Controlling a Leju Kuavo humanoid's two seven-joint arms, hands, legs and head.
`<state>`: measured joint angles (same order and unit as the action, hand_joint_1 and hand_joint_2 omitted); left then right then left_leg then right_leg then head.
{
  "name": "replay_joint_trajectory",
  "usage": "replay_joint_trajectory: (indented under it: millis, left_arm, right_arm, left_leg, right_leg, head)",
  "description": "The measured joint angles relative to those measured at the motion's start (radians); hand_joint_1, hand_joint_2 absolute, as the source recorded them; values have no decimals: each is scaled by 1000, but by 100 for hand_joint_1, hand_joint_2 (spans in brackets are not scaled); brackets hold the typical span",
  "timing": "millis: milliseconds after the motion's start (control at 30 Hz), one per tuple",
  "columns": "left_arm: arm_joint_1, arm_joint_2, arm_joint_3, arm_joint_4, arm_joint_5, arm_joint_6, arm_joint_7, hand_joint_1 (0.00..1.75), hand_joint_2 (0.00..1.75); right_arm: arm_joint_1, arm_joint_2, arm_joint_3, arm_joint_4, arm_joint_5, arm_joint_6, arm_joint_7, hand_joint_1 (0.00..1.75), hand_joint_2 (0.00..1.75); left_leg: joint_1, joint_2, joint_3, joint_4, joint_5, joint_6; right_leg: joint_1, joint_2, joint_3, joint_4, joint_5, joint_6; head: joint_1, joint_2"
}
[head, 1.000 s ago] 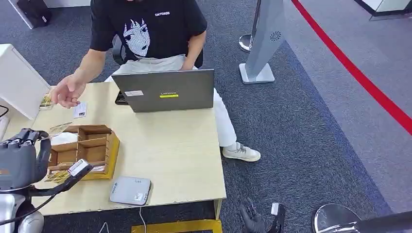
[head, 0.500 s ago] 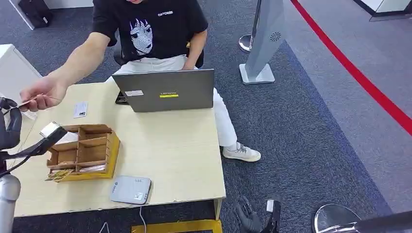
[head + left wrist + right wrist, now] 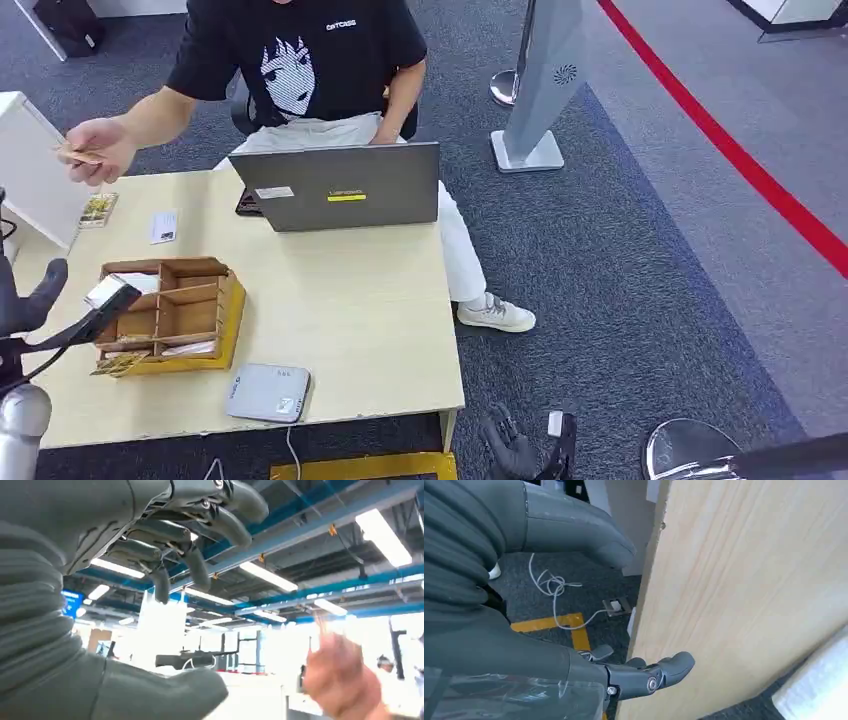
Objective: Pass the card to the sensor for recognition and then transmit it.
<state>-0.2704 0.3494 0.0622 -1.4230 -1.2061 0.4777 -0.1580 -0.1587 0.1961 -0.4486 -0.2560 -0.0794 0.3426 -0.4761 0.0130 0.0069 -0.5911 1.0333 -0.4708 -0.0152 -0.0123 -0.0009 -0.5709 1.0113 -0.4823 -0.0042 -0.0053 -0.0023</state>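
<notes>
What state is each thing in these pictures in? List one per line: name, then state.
Left hand: raised, fingers apart, holding nothing.
Right hand: hanging beside the table edge, holding nothing.
Card: held in the person's hand, above the table's far corner.
Laptop: open, lid upright, back facing the robot.
Organizer: on the table, cards in some compartments.
Sensor: flat at the near edge, nothing on it.

Office: laptop (image 3: 340,185) desk (image 3: 350,300), grey carpet (image 3: 620,260).

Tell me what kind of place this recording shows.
Probably an office or exhibition-hall reception desk: a person sits behind a laptop at a wooden table with a card organizer, on grey carpet beside a stanchion base.
</notes>
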Motion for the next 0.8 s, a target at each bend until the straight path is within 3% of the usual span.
replay_joint_trajectory:
  millis: [133,333,400,433,467,500,567,600,667,733,800]
  left_arm:
    - [149,-45,70,-145,113,101,-71,0,175]
    - [224,-89,122,-239,158,108,-106,0,175]
    - [293,-123,155,-304,307,129,-180,0,175]
    - [333,-154,177,-350,448,119,-245,0,175]
    - [377,-193,207,-397,632,74,-311,0,175]
    - [416,-240,241,-438,813,-10,-369,0,175]
    - [482,-354,341,-487,1077,-229,-447,0,175]
    - [502,-395,384,-497,1127,-304,-480,0,175]
    - [527,-478,469,-513,1079,-375,-514,0,175]
    - [528,-533,544,-521,1064,-451,-480,0,175]
    - [541,-583,612,-509,1069,-575,-452,0,175]
  right_arm:
    - [11,0,-2,0,-12,7,-16,0,175]
    - [14,0,-3,0,-15,13,-21,0,175]
    - [18,0,-6,0,-25,14,-31,0,175]
    - [22,-1,-9,0,-29,14,-40,0,175]
    - [29,-3,-16,0,-37,16,-49,0,175]
    - [35,-5,-24,0,-45,17,-58,0,175]
    - [50,-12,-40,0,-59,30,-74,0,175]
    - [55,-14,-48,0,-62,36,-78,0,175]
    - [64,-20,-60,0,-64,38,-82,0,175]
    - [69,-22,-75,0,-71,40,-89,0,175]
    - [77,-24,-92,0,-81,50,-99,0,175]
  left_leg:
    - [0,2,0,0,-1,0]
    - [0,-1,0,0,-1,0]
    - [0,4,1,-1,-2,0]
    - [0,6,1,-1,-3,0]
    - [-1,6,2,0,-4,1]
    - [-1,5,1,0,-4,1]
    - [-2,3,1,0,-6,4]
    - [-2,3,0,0,-6,4]
    - [-2,2,0,0,-6,4]
    - [-2,1,0,0,-7,4]
    - [-2,1,1,0,-8,5]
  right_leg:
    - [0,2,-1,0,-1,0]
    - [0,-1,0,0,-1,0]
    - [0,4,0,0,-1,0]
    - [0,5,0,0,-1,0]
    - [0,5,0,-1,-1,1]
    - [0,5,0,-1,-2,2]
    - [-1,2,1,-1,-4,4]
    - [-1,2,1,-2,-4,4]
    - [-1,1,1,-2,-4,4]
    - [-1,0,1,-2,-5,4]
    - [-1,0,2,-2,-5,4]
  head:
    - [0,0]
    - [1,0]
    - [0,0]
    - [-1,0]
    - [-1,0]
    - [-1,0]
    - [-2,0]
    - [-1,0]
    - [2,0]
    - [2,0]
    - [2,0]
